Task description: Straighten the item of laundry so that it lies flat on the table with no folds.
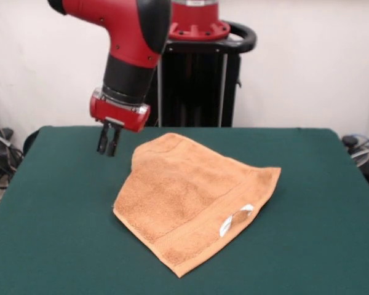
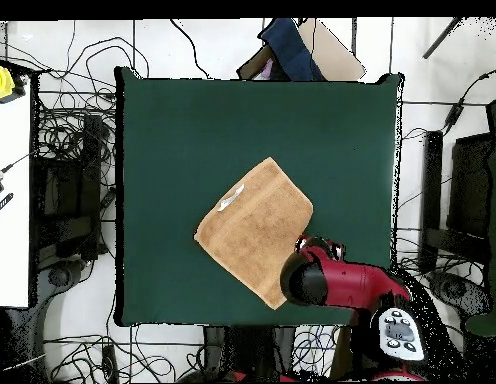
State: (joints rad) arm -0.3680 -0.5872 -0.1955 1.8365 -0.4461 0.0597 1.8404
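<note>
The orange-tan towel (image 1: 187,200) lies spread in a diamond shape on the middle of the green table (image 1: 61,215). Its border band and white care tag (image 1: 237,218) are near the front right edge. The far corner looks rounded and slightly raised. My gripper (image 1: 108,147) hangs just above the table, beside the towel's far left corner and apart from it, with its fingers close together and nothing between them. In the overhead view the towel (image 2: 254,230) and its tag (image 2: 230,200) show on the table (image 2: 172,130). My red arm (image 2: 327,280) covers the gripper and the towel's edge there.
The black pedestal (image 1: 197,80) stands behind the table's far edge. Cables lie on the floor around the table (image 2: 72,150). A white bench with a yellow and red button (image 2: 0,80) is at the left in the overhead view. A blue and brown object (image 2: 292,50) lies beyond the near edge.
</note>
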